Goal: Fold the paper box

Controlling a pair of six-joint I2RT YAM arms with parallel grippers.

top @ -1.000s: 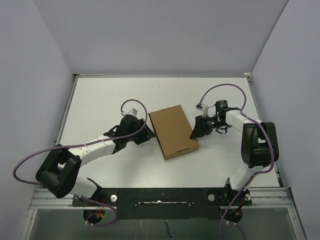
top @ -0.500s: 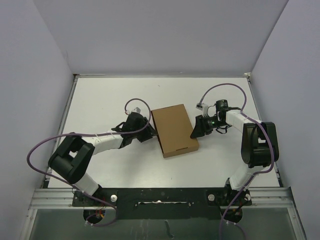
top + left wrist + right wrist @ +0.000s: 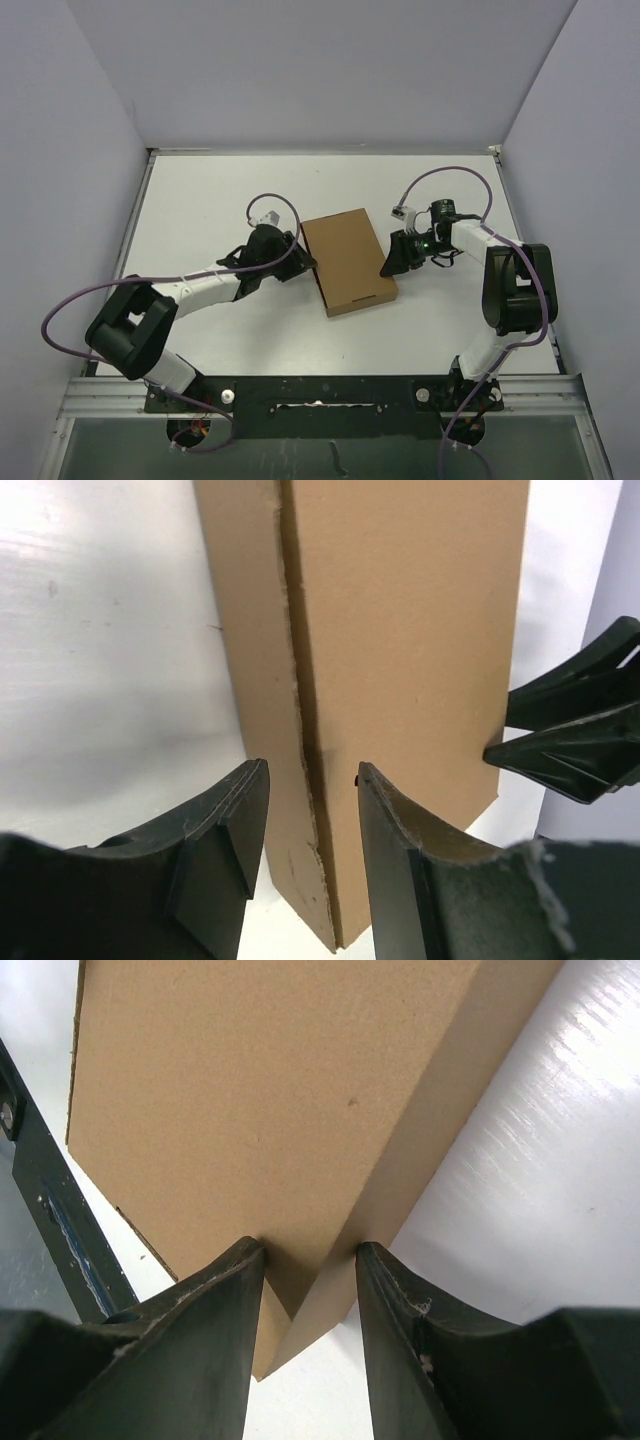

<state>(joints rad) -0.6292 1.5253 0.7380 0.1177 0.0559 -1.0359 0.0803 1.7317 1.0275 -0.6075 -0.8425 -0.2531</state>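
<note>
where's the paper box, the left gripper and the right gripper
paper box (image 3: pixel 348 262): top view, middle of its upper panel
left gripper (image 3: pixel 311 778): left wrist view, midway between its fingertips
right gripper (image 3: pixel 310 1252): right wrist view, midway between its fingertips

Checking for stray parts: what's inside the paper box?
Nothing can be seen inside: the paper box is closed, showing only its plain brown top and sides. Any contents are covered.
</note>
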